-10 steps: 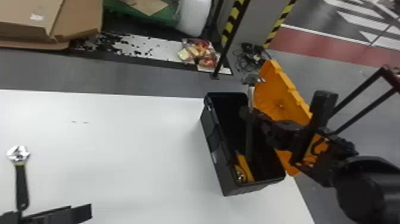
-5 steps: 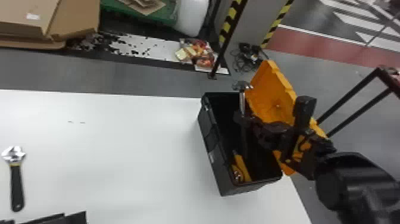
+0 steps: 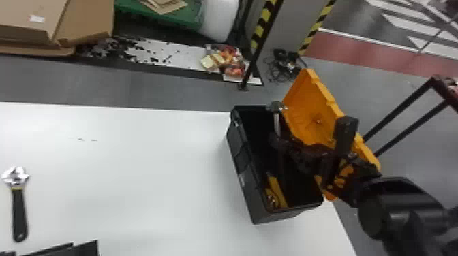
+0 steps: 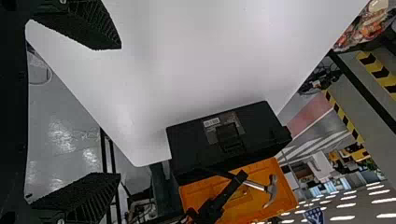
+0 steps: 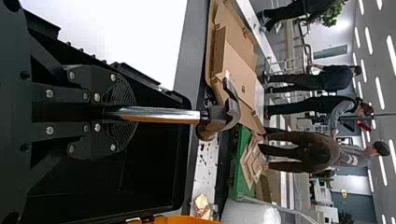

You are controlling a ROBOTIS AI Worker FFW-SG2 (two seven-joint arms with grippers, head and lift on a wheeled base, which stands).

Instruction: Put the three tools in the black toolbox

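Grey floor [image 3: 153, 93] — brown cardboard [image 3: 87, 22], ceiling lights [image 5: 379, 92]

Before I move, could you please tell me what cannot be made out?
- Grip of the hammer: right wrist view, partly behind the right hand.
- Kind of the yellow item: head view, too small.
- Inside of the toolbox: left wrist view, behind its front wall.
- Rear of the left hand: head view, cut off below.

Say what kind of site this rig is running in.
Likely an industrial workshop or robotics test hall, though which isn't certain: yellow-and-black hazard stripes, painted white floor markings and rows of ceiling strip lights point that way.
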